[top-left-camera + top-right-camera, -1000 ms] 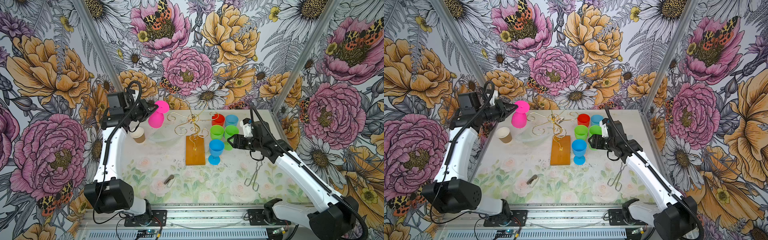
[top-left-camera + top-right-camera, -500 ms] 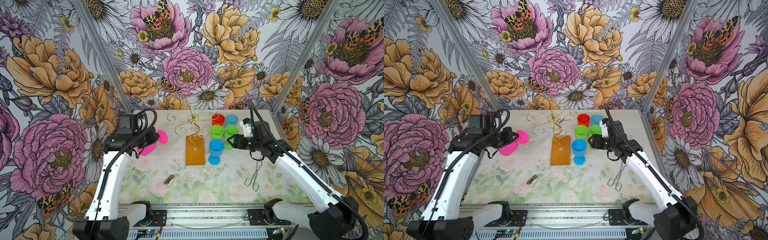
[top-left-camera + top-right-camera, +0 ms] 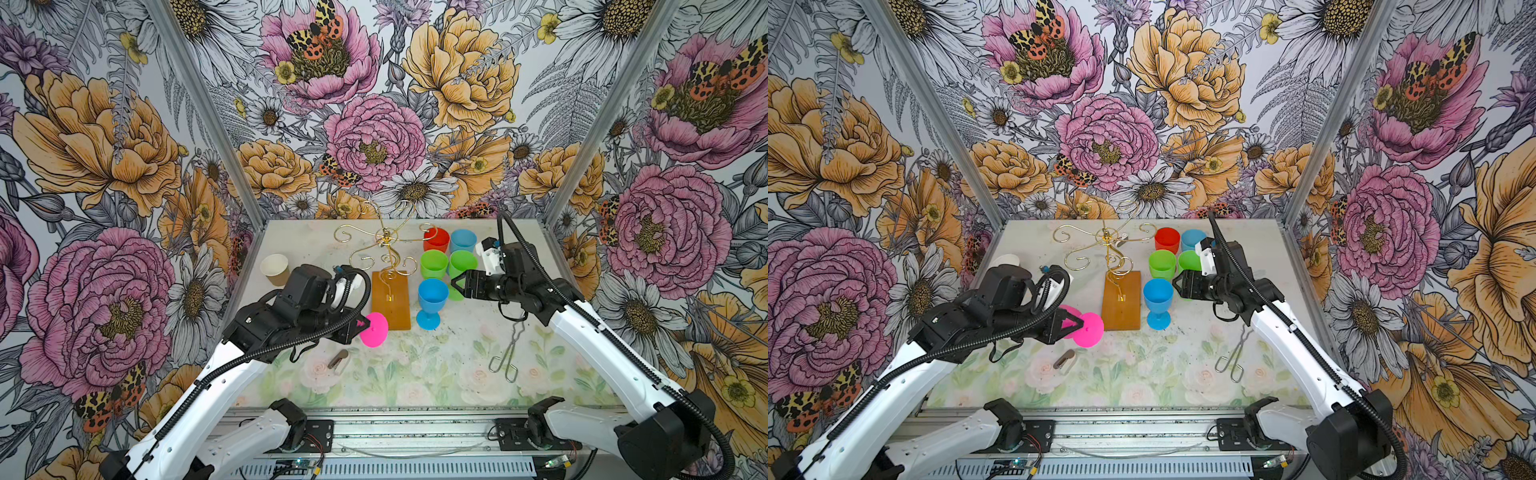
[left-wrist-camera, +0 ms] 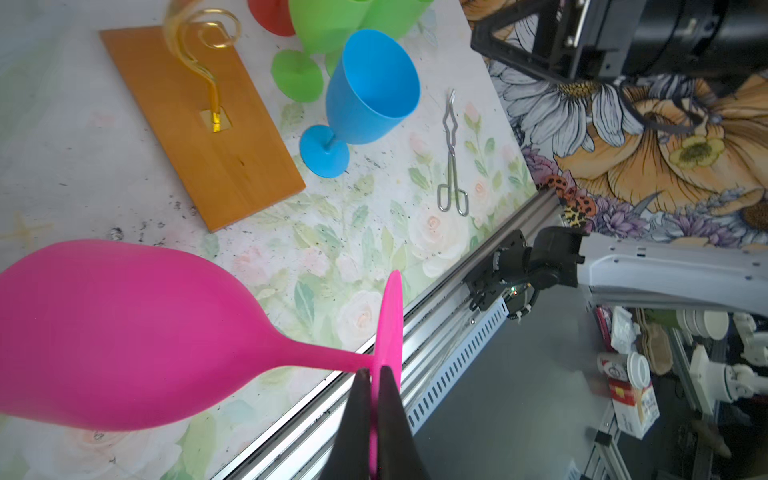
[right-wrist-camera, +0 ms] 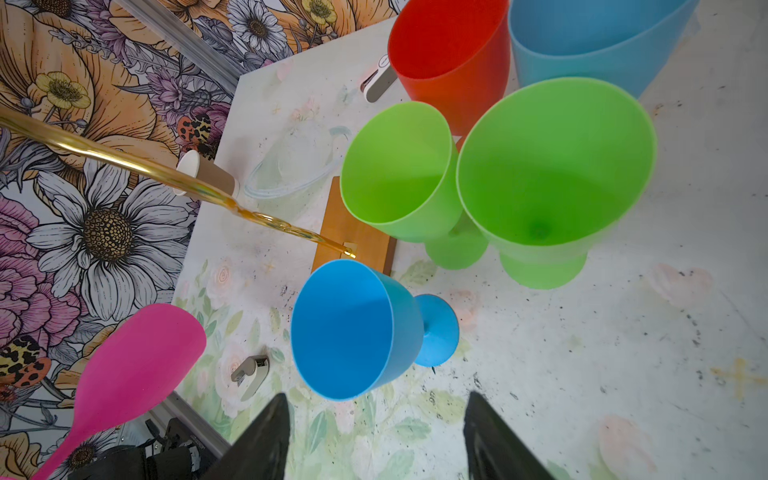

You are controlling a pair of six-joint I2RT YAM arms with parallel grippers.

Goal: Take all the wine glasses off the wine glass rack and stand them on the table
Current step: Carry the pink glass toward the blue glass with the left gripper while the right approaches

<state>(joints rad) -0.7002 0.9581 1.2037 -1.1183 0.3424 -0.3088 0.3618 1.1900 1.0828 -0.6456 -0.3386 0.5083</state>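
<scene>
The wine glass (image 4: 124,332) is bright pink and lies sideways in the air, clear of the rack. My left gripper (image 4: 371,372) is shut on the edge of its round foot, next to the stem. In both top views only the foot (image 3: 374,329) (image 3: 1088,329) shows well, just left of the rack's front corner; the arm hides most of the bowl. The wine glass rack, gold scrolled wire (image 3: 388,245) on an orange-brown wooden base (image 3: 390,299) (image 3: 1122,300), holds no glass. My right gripper (image 3: 455,284) (image 5: 376,403) hovers open to the right of a blue goblet, empty.
A blue goblet (image 3: 430,301) stands right of the base, with two green goblets (image 3: 434,264), a red cup (image 3: 436,239) and a light blue cup (image 3: 462,241) behind it. A paper cup (image 3: 275,269) sits at rear left. Metal tongs (image 3: 509,353) and a small clip (image 3: 337,358) lie in front.
My left arm has swung from the rear left down toward the front middle, carrying the pink glass away from the rack and tipping it sideways. The right arm has stayed put.
</scene>
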